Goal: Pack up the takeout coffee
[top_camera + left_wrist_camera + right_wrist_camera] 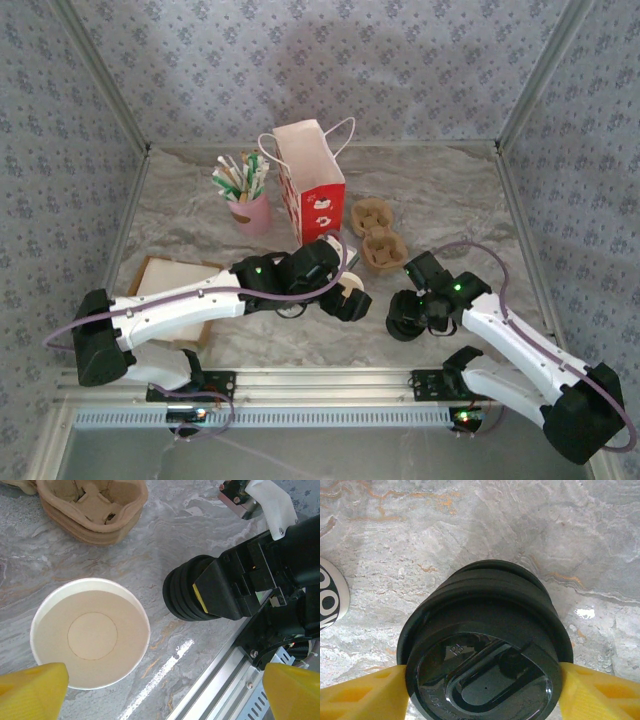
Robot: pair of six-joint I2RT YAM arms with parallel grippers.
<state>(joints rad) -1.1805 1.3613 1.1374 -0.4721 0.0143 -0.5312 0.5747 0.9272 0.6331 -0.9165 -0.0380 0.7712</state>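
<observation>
An empty white paper cup (90, 630) stands upright on the marble table, near the middle (351, 286). My left gripper (162, 692) hovers over it, open wide, with one yellow finger (32, 692) by the cup's rim and the other far off to the right. A stack of black coffee lids (480, 645) sits to the right of the cup (405, 315). My right gripper (482, 675) is opening at the top of that stack, a yellow finger (365, 695) at each side. The cup's printed side (330, 597) shows at the left edge of the right wrist view.
A brown pulp cup carrier (378, 235) lies behind the cup. A red paper bag (312, 185) with white handles stands open at the back, beside a pink holder of stirrers (248, 205). A flat tan box (165, 280) lies at the left. The metal rail (235, 680) runs along the near edge.
</observation>
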